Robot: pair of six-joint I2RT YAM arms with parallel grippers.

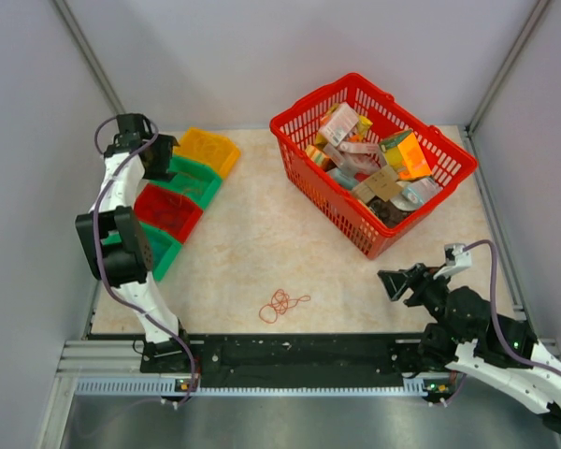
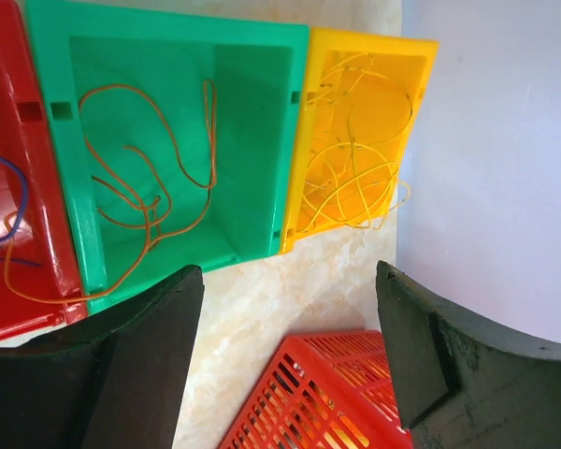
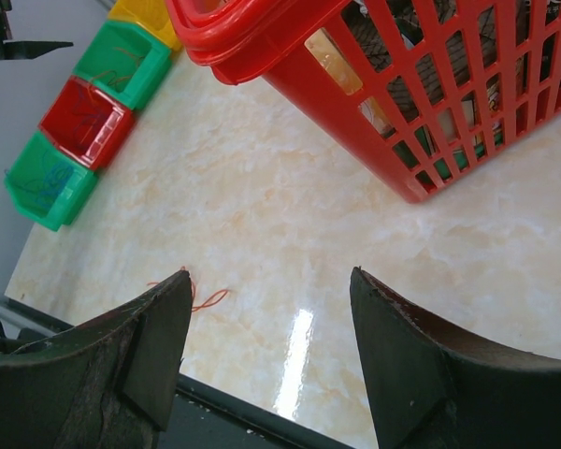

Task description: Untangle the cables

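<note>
Both grippers have their fingers spread wide, with nothing between them. From the top, the left gripper (image 1: 159, 154) hangs over a row of bins at the far left of the table (image 1: 243, 243). The right gripper (image 1: 393, 281) is raised near the front right, just in front of the red basket (image 1: 337, 210).

An orange-red tangle (image 1: 282, 304) of thin cable lies on the table near the front edge. It is at about 9 o'clock from the right gripper and not touching it. It is at about 5 o'clock from the left gripper, well apart.

In the left wrist view, the green bin (image 2: 252, 140) is at 11 o'clock from the left gripper. A loose orange cable (image 2: 140, 187) lies in it, with one loop over the edge by the red bin (image 2: 37, 140). Yellow cables (image 2: 355, 178) lie in the yellow bin (image 2: 299, 168) at 12 o'clock. A purple cable (image 2: 9, 201) shows in the red bin at 10 o'clock.
</note>
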